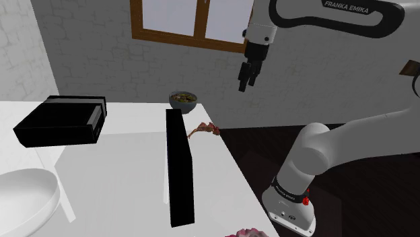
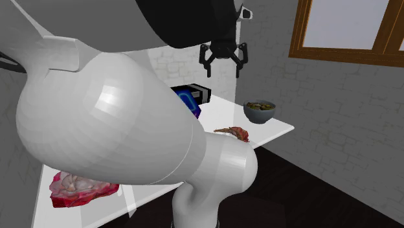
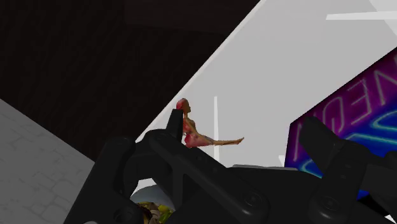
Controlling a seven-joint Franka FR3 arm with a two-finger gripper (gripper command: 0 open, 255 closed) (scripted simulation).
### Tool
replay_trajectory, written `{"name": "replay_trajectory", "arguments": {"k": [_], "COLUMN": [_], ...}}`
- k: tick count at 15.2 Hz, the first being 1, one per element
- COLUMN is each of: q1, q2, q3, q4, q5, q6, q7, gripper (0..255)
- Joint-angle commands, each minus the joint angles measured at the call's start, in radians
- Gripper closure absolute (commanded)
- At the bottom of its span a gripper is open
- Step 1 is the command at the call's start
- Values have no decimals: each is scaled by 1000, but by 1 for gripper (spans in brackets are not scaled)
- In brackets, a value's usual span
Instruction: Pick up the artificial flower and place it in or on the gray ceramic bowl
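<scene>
Jaws hang spread and empty, high above the surface (image 1: 121, 175). Flower (image 1: 205, 128) lies near the edge (bowl (image 1: 182, 101) at 11 o'clock from it, shoulder view).

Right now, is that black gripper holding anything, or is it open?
Gripper: open, its two fingers apart, holding nothing.

Room setting: pale brick walls (image 1: 87, 54), a wood-framed window (image 1: 192, 20) with bright panes, a dark plank floor (image 1: 269, 145), and a white table (image 1: 121, 168) under even light.
</scene>
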Motion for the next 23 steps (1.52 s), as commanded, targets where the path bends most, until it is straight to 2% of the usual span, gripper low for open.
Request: {"name": "replay_trajectory", "arguments": {"k": [1, 7, 12, 18, 23], "q1": [0, 2, -2, -8, -11], "q2": [0, 50, 143, 318, 510], "q3": [0, -41, -77, -120, -154], "q4": [0, -156, -248, -306, -306], "q5": [0, -42, -77, -117, -141], "q6": [0, 223, 423, 676, 884], "q7": [0, -81, -145, -215, -272], "gripper": [0, 0, 0, 0, 0]}}
